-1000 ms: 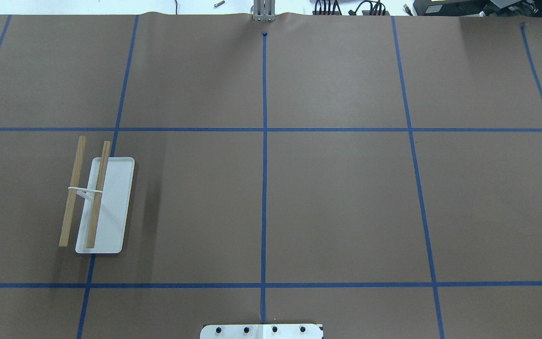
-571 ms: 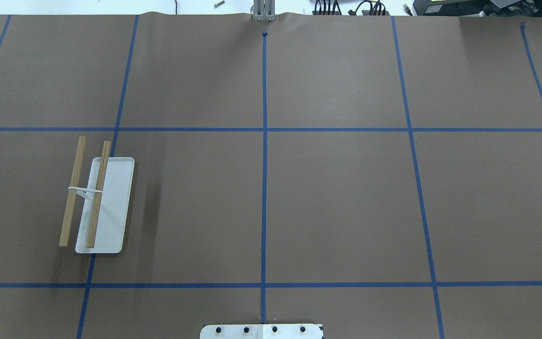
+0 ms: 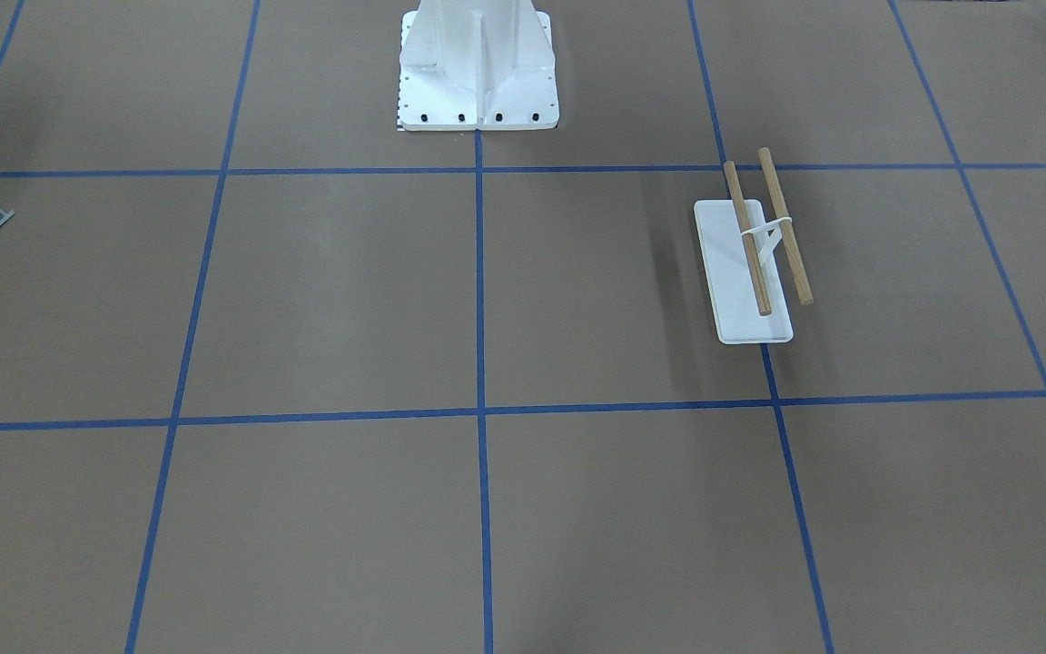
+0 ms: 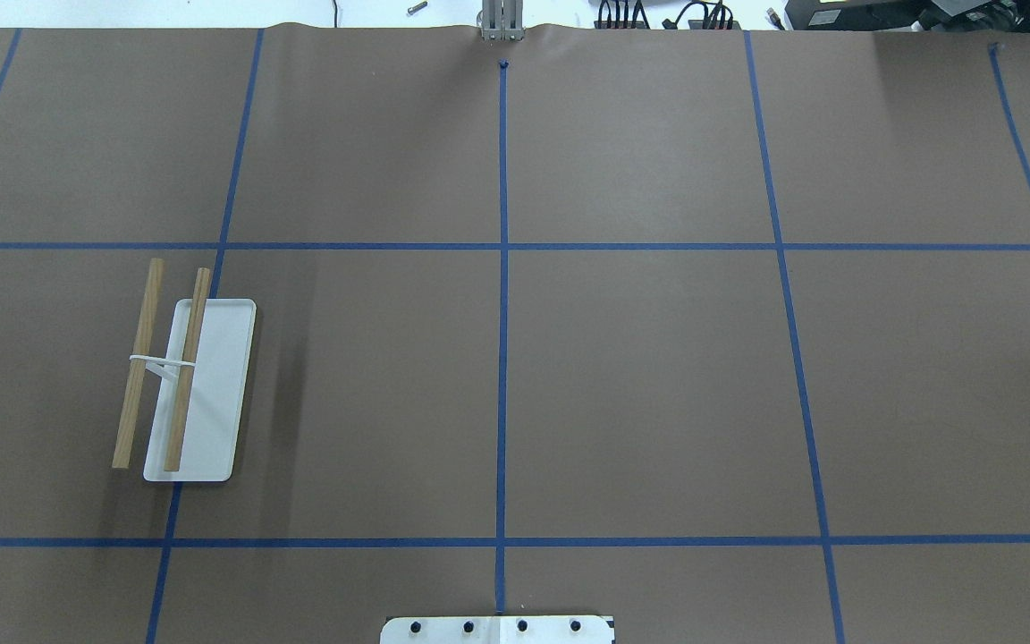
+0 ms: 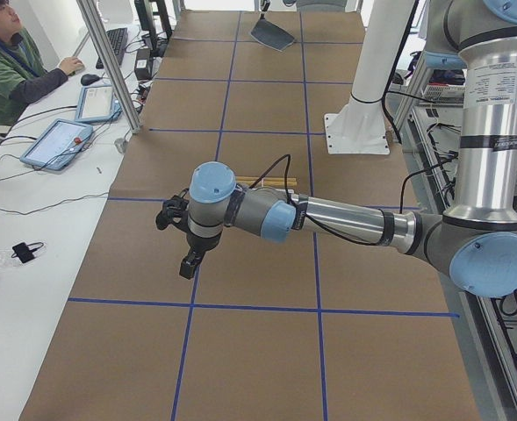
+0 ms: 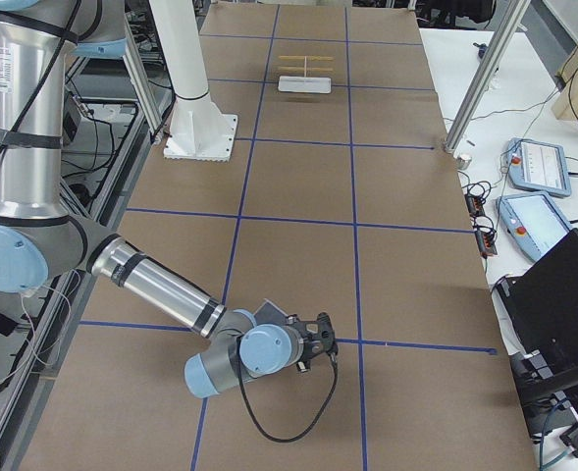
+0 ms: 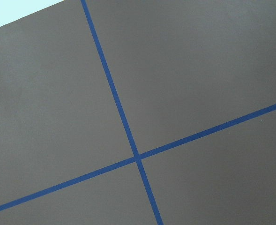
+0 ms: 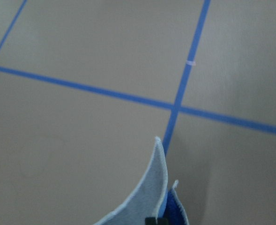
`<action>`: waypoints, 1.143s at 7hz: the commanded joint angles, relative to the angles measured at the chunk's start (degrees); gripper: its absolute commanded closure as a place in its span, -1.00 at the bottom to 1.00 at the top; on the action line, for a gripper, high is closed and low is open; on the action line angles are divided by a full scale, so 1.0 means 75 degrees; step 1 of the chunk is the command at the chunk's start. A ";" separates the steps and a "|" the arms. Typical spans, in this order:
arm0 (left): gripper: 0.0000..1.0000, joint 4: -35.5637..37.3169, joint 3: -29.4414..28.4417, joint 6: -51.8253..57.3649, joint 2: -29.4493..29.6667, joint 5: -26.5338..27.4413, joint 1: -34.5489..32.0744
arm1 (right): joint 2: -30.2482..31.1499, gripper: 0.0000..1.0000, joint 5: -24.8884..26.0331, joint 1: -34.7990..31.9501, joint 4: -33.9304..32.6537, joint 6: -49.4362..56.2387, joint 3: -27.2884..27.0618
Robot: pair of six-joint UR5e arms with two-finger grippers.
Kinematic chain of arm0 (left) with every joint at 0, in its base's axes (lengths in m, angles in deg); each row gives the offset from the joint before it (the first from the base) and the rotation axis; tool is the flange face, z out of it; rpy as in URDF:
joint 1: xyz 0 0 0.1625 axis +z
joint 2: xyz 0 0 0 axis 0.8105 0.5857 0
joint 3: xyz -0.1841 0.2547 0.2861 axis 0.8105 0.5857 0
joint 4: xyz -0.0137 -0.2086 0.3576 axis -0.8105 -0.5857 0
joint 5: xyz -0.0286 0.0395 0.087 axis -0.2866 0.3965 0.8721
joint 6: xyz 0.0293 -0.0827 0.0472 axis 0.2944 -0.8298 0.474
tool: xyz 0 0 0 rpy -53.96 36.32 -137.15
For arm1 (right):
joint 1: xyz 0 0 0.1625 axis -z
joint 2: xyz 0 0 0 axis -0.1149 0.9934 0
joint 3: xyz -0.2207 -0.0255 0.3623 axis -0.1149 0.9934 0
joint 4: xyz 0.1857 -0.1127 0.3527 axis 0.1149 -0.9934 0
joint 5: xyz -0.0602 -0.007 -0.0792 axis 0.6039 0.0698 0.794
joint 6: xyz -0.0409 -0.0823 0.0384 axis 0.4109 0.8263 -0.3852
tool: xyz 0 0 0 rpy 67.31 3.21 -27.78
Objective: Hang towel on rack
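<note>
Showing, by judgement, the carry step: lifting done, draping not yet begun. Gripping the towel [image 8: 147,199] in the right pincer [image 8: 155,219], closed on the cloth at the bottom edge of the wrist view, and displaying there the grey face, a sliver of the blue one and the pale stitched edge. Holding the cloth clear of the table [image 4: 640,394] at the robot's right end, barely entering the overhead view at its right border and the front-facing view at its left border. Leaving the rack [image 4: 187,367], two wooden rails [image 4: 138,362] over a white base [image 4: 215,402], bare on the robot's left side, well apart from the towel. Calling next, in all likelihood, for a long crossing of the table toward the rack, for keeping the hem above rail height, and for lowering the cloth across a rail before releasing; possibly for a hand-over, given the span. Stretching the right arm [image 6: 161,285] low and nearly level over the table in the right-side view. Extending the left arm [image 5: 346,217] likewise, forearm almost horizontal, and pointing the left pincer [image 5: 188,261] down at the table; impossible to tell whether open or closed, with no finger entering its own wrist view.
</note>
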 commanded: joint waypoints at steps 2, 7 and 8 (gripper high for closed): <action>-0.99 0.0006 -0.0012 0.0000 0.0016 0.0000 0.0012 | -0.1353 1.00 -0.0077 0.0079 -0.0609 -0.0071 -0.1061; -0.99 -0.0253 0.0140 -0.1987 0.0996 -0.0023 0.0082 | -0.3464 1.00 0.0039 0.2290 -0.0574 -0.2411 -0.2161; -0.99 -0.0299 0.0128 -0.2862 0.1360 -0.0580 0.0349 | -0.3558 1.00 0.0550 0.2702 -0.0574 -0.3494 -0.2769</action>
